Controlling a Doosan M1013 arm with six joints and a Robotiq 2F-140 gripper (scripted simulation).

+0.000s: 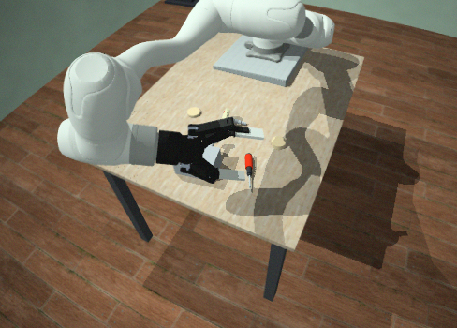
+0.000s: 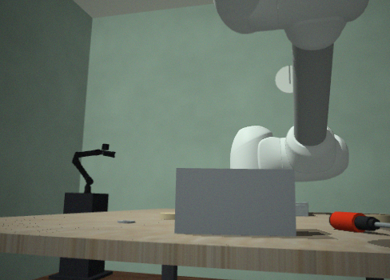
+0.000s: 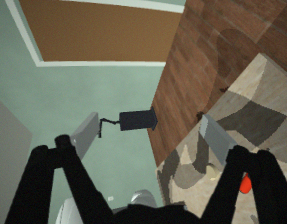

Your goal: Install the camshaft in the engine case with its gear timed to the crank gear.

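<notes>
Hovering wide and holding nothing, the pincer (image 1: pixel 229 149) is high up, well away from the engine case (image 2: pixel 235 201) near the table (image 1: pixel 262 229) edge.

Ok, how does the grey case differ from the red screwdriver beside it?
The grey case is a plain block standing upright; the screwdriver lies flat on its side. The case is far bigger and taller. The case shows one even grey face, while the screwdriver has a red handle, black collar and metal shaft. Both rest on the table, and neither is held: the gripper is wide open.
</notes>
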